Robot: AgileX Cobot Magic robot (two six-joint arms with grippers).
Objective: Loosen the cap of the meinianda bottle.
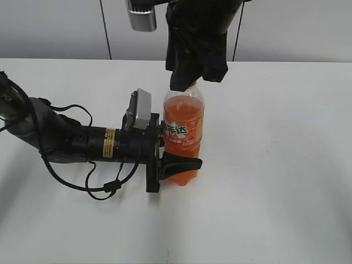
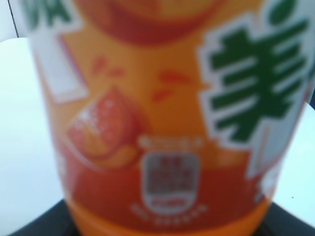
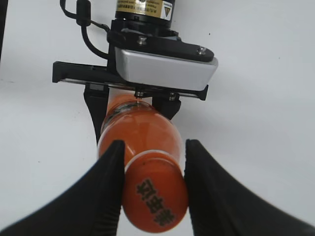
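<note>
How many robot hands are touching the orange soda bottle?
2. The left gripper clamps the tall clear plastic bottle of orange drink around its lower body. The right gripper comes down from above, its black fingers on either side of the small orange cap.

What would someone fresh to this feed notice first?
The meinianda bottle standing upright mid-table, full of bright orange drink. The left claw clamps its lower body from the left side, while the right claw comes down from above with its fingers on either side of the cap.

Plain white table [image 1: 286,181], grey wall [image 1: 308,27]
</note>
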